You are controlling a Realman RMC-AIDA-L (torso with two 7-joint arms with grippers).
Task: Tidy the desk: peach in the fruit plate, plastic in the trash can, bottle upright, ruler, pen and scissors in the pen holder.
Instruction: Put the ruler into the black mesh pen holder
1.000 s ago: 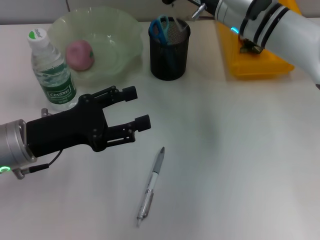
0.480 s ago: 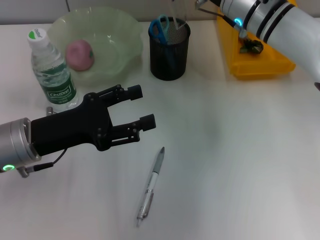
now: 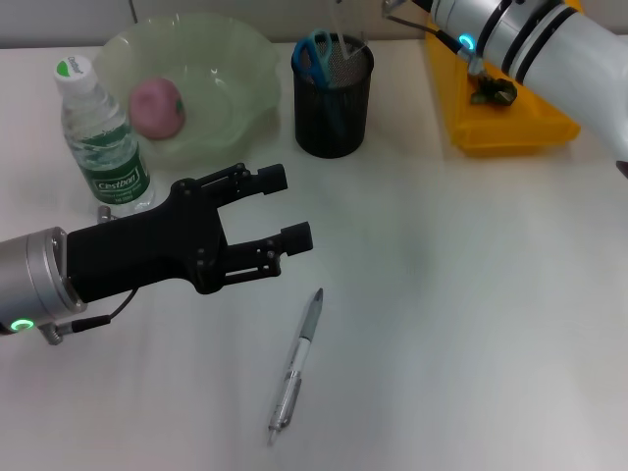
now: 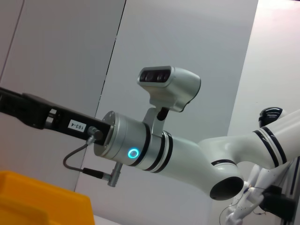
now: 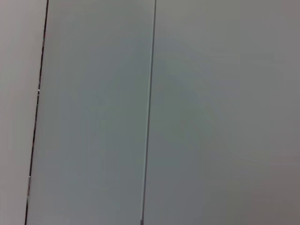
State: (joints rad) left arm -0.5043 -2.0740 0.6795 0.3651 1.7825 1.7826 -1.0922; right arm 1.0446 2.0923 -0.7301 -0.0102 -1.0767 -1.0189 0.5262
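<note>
My left gripper [image 3: 285, 208] hovers open over the desk, a little up and left of the silver pen [image 3: 296, 361] lying flat. The peach [image 3: 157, 108] sits in the green fruit plate [image 3: 245, 69]. The bottle [image 3: 103, 137] stands upright beside the plate. Blue scissors [image 3: 316, 54] stand in the black mesh pen holder [image 3: 334, 108], and my right gripper holds a faint clear ruler over it. Dark plastic [image 3: 493, 91] lies in the yellow trash can [image 3: 510, 128]. My right arm [image 3: 520, 44] reaches over the trash can. Its gripper [image 4: 28, 112] runs off the edge of the left wrist view.
The pen holder stands between the plate and the trash can along the desk's far side. A small metal part of my left arm shows at the bottle's base. White desk surface spreads to the right of the pen.
My left gripper has crept forward and to the right, toward the pen. The right arm lifted back from the pen holder a second ago and has held still since.
</note>
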